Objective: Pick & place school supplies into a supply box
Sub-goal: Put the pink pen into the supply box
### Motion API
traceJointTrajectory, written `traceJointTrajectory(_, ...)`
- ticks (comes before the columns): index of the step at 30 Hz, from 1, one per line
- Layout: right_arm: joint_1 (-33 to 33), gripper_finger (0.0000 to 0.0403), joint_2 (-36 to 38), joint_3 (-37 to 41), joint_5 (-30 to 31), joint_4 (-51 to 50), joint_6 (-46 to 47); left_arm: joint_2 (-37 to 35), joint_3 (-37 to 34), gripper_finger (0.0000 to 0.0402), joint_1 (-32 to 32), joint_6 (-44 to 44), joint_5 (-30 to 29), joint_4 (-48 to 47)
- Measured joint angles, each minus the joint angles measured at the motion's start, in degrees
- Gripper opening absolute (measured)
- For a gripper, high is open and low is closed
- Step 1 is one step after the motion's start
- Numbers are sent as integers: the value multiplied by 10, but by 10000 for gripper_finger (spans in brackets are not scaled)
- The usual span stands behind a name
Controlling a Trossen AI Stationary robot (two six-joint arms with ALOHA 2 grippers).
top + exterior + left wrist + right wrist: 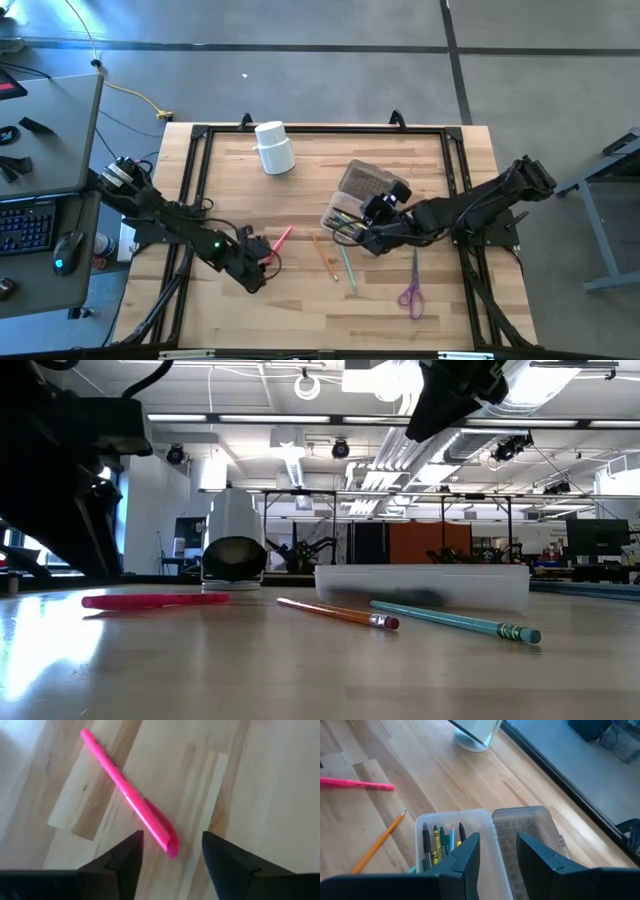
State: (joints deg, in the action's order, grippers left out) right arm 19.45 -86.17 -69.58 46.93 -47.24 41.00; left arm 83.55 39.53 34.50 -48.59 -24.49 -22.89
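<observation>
Item: pink pen (pixel 131 800), a slim, smooth plastic barrel with a rounded cap end. It lay flat on the table (pixel 300 300) toward its left half, well apart from the supply box (pixel 352 205). The left gripper (pixel 170 851) hovered over the pen's near end with its fingers spread; the tip lay in line with the gap, nothing pinched.

Handling, as a judgement: the barrel ran at a slant to the jaws, so the wrist wanted turning until the fingers stood square across it, and the grip was best taken farther up the shaft than the very tip. A round, slick barrel would likely roll or squirt out of a skewed pinch.

Item: supply box, clear thin-walled plastic with rounded corners, open, its lid part showing a grid-textured panel. Inside stood dark, green, blue and yellow pencils or crayons (pixel 440 842). The right gripper (pixel 497 851) hung over the box's rim, fingers parted, holding nothing.

Loose nearby: an orange pencil (pixel 324 256) with eraser, a teal pencil (pixel 347 268), and purple-handled scissors (pixel 412 287) beside the right arm.

Other: a white cylindrical cup (pixel 274 148) standing upright near the far edge. Table of pale wood planks, matte, framed in black.
</observation>
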Motion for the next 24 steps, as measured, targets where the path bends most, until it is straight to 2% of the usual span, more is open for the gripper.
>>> traceJointTrajectory(6,-1,112,0,0,-5,7,0,27,-8,256,0,-41,-49,8)
traceJointTrajectory(11,0,112,0,0,-6,11,-1,90,-35,248,1,-92,-70,75)
traceJointTrajectory(14,0,112,0,0,-6,12,-5,120,-35,235,2,-124,-94,78)
traceJointTrajectory(18,0,112,0,0,-5,13,-5,135,-35,195,2,-137,-117,80)
traceJointTrajectory(24,0,112,0,0,-5,13,-5,137,-36,89,1,-133,-126,77)
